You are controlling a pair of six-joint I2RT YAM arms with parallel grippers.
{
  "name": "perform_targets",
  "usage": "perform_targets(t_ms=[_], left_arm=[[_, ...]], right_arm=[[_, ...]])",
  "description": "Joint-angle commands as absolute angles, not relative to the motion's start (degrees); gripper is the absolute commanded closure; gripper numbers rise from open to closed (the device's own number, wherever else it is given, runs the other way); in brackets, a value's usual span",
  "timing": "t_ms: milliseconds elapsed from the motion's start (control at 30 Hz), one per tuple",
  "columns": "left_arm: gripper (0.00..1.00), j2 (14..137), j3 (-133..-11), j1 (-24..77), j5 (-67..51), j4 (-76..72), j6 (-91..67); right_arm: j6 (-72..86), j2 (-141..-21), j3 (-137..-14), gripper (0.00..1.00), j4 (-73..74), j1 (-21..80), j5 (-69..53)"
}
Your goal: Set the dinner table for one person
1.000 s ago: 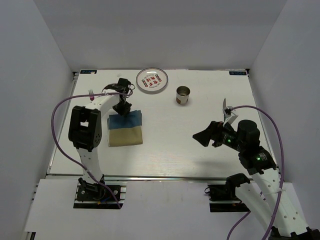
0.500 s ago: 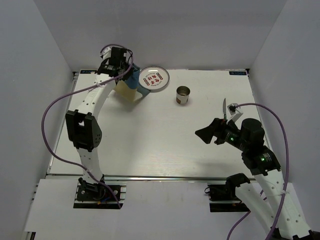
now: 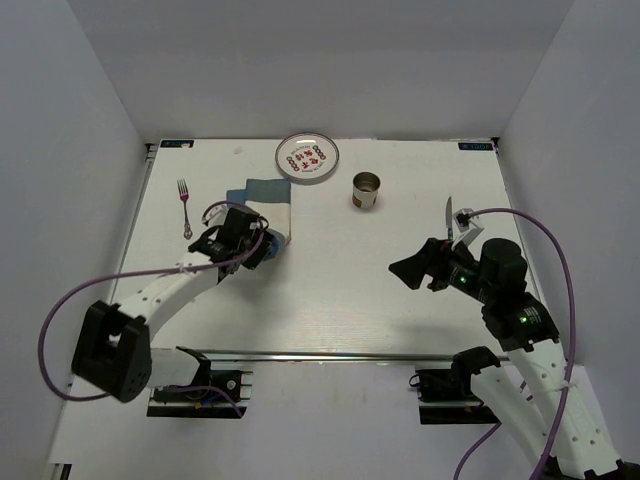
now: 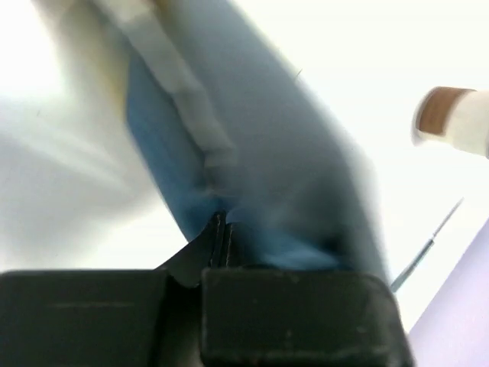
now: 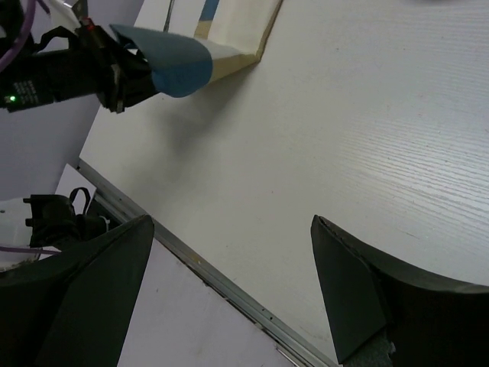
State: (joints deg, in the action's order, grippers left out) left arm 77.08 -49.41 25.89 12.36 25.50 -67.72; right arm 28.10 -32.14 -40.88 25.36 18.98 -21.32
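Desk [image 3: 340, 290]: white, filling view under both arms. Far left: fork [image 3: 184, 206]. Left hand [image 3: 266, 244]: pinching raised end of blue-tan cloth [image 3: 272, 212], far end on desk near plate [image 3: 306, 159]. Then can [image 3: 366, 190], knife [image 3: 449, 215]. Right hand [image 3: 415, 272]: spread, empty, above desk.

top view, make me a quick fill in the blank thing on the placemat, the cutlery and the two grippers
1. The placemat is held by the left gripper, whose jaws are ___.
2. The right gripper holds nothing; its jaws are ___.
3. On the table, the fork lies to the ___ of the placemat in the top view.
4. The knife lies nearest the ___ gripper.

Missing words: shut, open, left, right
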Motion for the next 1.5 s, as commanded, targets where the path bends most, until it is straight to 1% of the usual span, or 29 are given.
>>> perform_targets(t_ms=[0, 100, 133, 167, 200, 233, 267, 300, 433, 500, 567, 600, 633, 667, 733, 767, 833, 933, 967, 1033, 1067, 1100, 1133, 1167, 1200, 1233, 1333, 1400, 1467], left_arm=[[1.00, 67.7, -44.2, 27.0, 14.3, 23.5, -72.0], [0.98, 64.3, -42.7, 28.2, 13.5, 28.0, -71.5], [0.86, 62.2, -41.0, 28.2, 12.9, 28.6, -71.1], [0.55, 60.8, -39.8, 28.9, 12.0, 29.4, -70.8], [0.38, 59.8, -38.5, 29.4, 10.1, 29.8, -70.8], [0.28, 57.2, -35.9, 29.4, 8.8, 30.0, -70.8], [0.12, 56.2, -34.4, 30.2, 7.7, 30.1, -71.0], [0.08, 55.0, -33.1, 30.2, 6.1, 30.1, -70.9], [0.07, 49.1, -30.6, 31.8, 6.1, 37.5, -70.4], [0.07, 42.6, -31.6, 31.8, 7.8, 45.0, -70.5], [0.06, 35.6, -35.1, 31.8, 11.3, 52.4, -70.4], [0.06, 33.5, -36.8, 31.8, 12.5, 54.4, -70.0], [0.02, 32.0, -38.7, 31.8, 14.6, 56.0, -69.3], [0.02, 30.9, -40.4, 31.8, 15.5, 58.1, -68.0], [0.02, 31.4, -46.8, 31.3, 17.9, 61.0, -64.1], [0.02, 32.4, -49.1, 30.8, 20.8, 65.2, -63.3], [0.02, 37.5, -55.4, 30.8, 24.3, 69.5, -62.6], [0.02, 43.8, -62.3, 30.8, 30.7, 78.4, -64.7], [0.02, 45.3, -64.4, 30.8, 33.8, 80.7, -67.9], [0.02, 46.7, -69.3, 30.8, 35.1, 81.0, -66.8], [0.02, 46.3, -70.4, 30.8, 35.4, 81.0, -67.4], [0.02, 44.3, -72.1, 30.8, 35.6, 80.9, -68.9], [0.02, 43.2, -72.5, 30.8, 35.9, 80.7, -69.3], [0.02, 41.7, -72.7, 30.8, 36.6, 80.1, -69.4], [0.02, 40.4, -73.2, 30.8, 37.0, 78.2, -69.3], [0.02, 37.2, -73.1, 31.3, 37.2, 76.8, -68.0], [0.02, 33.1, -72.8, 31.3, 36.7, 72.6, -64.7], [0.02, 32.6, -73.6, 31.3, 36.6, 73.1, -64.3], [0.02, 32.8, -74.4, 31.3, 36.7, 73.4, -63.2]], right_arm=[[27.9, -32.5, -40.1, 0.11, 22.1, 18.9, -23.0], [24.5, -33.9, -40.8, 0.11, 22.5, 19.1, -24.4], [23.9, -35.1, -41.4, 0.11, 23.1, 19.0, -23.8], [23.5, -35.9, -41.7, 0.11, 23.6, 19.1, -22.6], [23.1, -37.3, -41.7, 0.11, 23.8, 19.1, -22.2], [23.0, -37.9, -41.7, 0.11, 23.6, 19.1, -22.4], [23.0, -38.6, -41.5, 0.11, 22.9, 19.1, -22.8], [23.1, -40.2, -41.3, 0.11, 21.8, 19.4, -23.2], [23.5, -44.6, -41.5, 0.11, 19.3, 19.9, -23.6], [23.0, -47.5, -41.3, 0.11, 17.5, 20.6, -24.1], [20.8, -50.9, -41.2, 0.11, 14.3, 22.3, -22.9], [20.0, -55.4, -41.7, 0.11, 14.0, 22.9, -21.0], [19.5, -57.8, -43.0, 0.11, 14.8, 23.8, -18.4], [18.8, -60.4, -44.1, 0.11, 15.1, 24.4, -17.8], [18.7, -65.4, -47.5, 0.11, 13.8, 28.6, -15.7], [19.0, -66.8, -48.7, 0.11, 13.5, 30.8, -14.4], [19.0, -71.9, -54.2, 0.11, 13.5, 35.2, -11.4], [18.3, -80.8, -64.1, 0.11, 15.6, 42.6, -6.7], [18.2, -83.2, -66.5, 0.11, 16.6, 45.3, -5.3], [17.8, -89.2, -73.3, 0.11, 17.1, 48.1, -2.6], [17.8, -93.0, -75.6, 0.11, 18.0, 51.7, -1.4], [17.7, -97.0, -80.5, 0.11, 18.5, 54.2, 1.7], [18.0, -97.0, -83.4, 0.11, 19.5, 55.2, 3.6], [18.2, -101.6, -86.4, 0.11, 21.8, 57.2, 5.8], [19.2, -103.9, -91.7, 0.11, 22.8, 58.1, 9.9], [20.1, -105.8, -94.0, 0.11, 23.6, 59.6, 11.9], [23.0, -113.7, -99.8, 0.11, 24.2, 62.1, 14.7], [23.8, -116.7, -103.1, 0.11, 25.0, 63.1, 16.0], [24.3, -121.8, -110.3, 0.11, 27.1, 65.2, 16.8]])
